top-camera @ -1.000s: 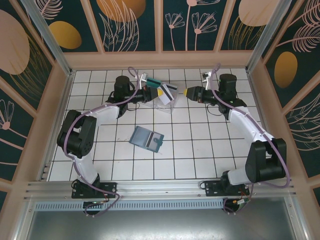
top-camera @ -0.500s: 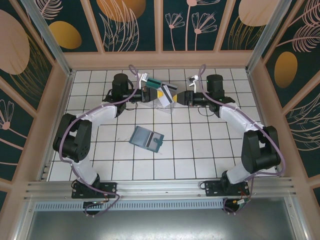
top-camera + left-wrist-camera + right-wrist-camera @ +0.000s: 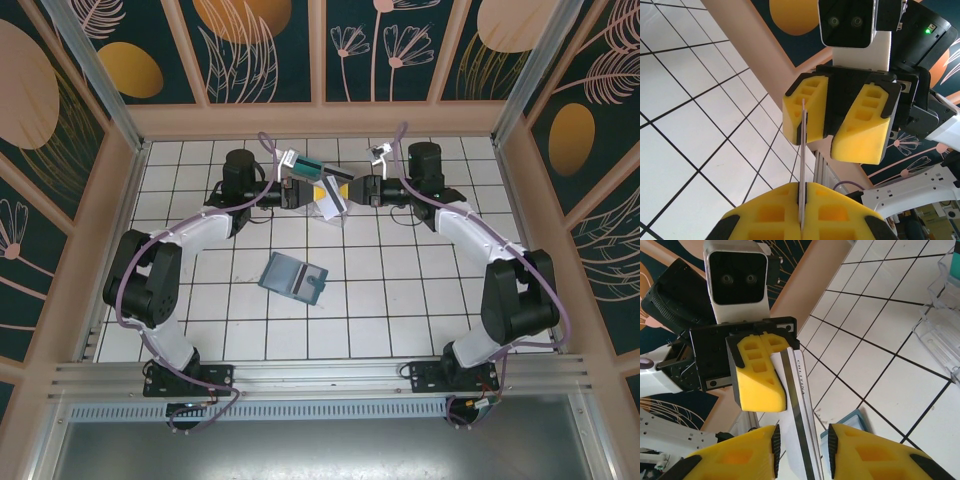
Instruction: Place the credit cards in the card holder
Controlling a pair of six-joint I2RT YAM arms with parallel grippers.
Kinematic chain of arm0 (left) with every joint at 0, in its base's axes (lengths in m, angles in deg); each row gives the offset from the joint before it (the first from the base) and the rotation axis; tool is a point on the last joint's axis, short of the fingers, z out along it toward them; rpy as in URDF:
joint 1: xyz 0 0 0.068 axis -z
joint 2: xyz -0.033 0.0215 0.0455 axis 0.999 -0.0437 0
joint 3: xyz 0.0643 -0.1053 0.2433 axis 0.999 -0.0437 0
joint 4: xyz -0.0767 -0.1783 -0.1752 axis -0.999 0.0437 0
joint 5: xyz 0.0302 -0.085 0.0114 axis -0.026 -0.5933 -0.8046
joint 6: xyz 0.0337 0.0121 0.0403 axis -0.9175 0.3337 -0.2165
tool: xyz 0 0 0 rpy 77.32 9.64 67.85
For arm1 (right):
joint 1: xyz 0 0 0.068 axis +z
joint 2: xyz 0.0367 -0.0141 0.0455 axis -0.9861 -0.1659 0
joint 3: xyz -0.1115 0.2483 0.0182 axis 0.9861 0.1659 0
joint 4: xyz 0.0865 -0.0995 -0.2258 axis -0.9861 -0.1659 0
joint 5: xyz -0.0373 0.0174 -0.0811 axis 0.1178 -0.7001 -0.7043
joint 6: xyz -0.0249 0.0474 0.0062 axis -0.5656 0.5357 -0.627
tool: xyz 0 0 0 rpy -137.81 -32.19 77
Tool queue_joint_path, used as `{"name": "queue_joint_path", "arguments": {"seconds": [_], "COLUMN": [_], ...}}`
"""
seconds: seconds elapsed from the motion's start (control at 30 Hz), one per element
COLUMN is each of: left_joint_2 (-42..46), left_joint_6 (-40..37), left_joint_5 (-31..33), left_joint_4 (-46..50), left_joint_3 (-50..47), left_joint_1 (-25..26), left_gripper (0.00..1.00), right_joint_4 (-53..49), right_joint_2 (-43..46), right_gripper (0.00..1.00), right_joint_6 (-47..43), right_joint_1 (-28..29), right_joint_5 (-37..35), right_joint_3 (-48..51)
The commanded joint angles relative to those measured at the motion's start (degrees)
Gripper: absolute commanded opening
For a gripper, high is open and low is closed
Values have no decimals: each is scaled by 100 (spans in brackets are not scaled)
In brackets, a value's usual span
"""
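The whitish credit card [image 3: 334, 196] with a dark stripe is held up off the table at the back, my left gripper [image 3: 313, 190] shut on one end. In the left wrist view it shows edge-on [image 3: 802, 150] between my pads. My right gripper [image 3: 352, 191] faces it from the right, open, its jaws straddling the card's other end [image 3: 799, 400] with gaps on both sides. A teal-green credit card [image 3: 308, 164] stands just behind the left gripper. The card holder [image 3: 293, 275] lies open on the tiles nearer the arms, its corner [image 3: 846, 424] showing under the right gripper.
A clear plastic tray [image 3: 940, 325] sits on the tiles just beside the two grippers. The back wall runs close behind them. White tiled floor spreads around the card holder.
My right gripper has moved left up to the held card and its jaws have narrowed around the card's end. The left gripper has kept its hold, barely moving.
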Motion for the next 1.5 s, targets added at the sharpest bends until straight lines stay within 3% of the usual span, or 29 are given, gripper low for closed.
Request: {"name": "queue_joint_path", "arguments": {"seconds": [0.0,0.57,0.9,0.97,1.1,1.47], "left_joint_2": [135,158,159,158,133,152], "left_joint_6": [-38,265,315,190,140,365], "left_joint_5": [-234,-344,-359,-303,-218,-24], "left_joint_4": [-239,-735,-813,-672,-600,-923], "left_joint_3": [8,-80,-88,-97,-124,-325], "left_joint_1": [30,33,31,35,30,-127], "left_gripper": [0,0,0,0,0,13], "right_joint_4": [268,179,575,553,603,1086], "right_joint_2": [-141,-386,-354,-300,-196,-44], "right_gripper": [32,22,7,0,0,0], "right_joint_6": [90,-22,170,171,226,582], "right_joint_1": [40,145,154,139,72,-83], "right_joint_5": [137,212,585,599,627,709], "right_joint_3": [-236,-378,-221,-216,-150,118]}}
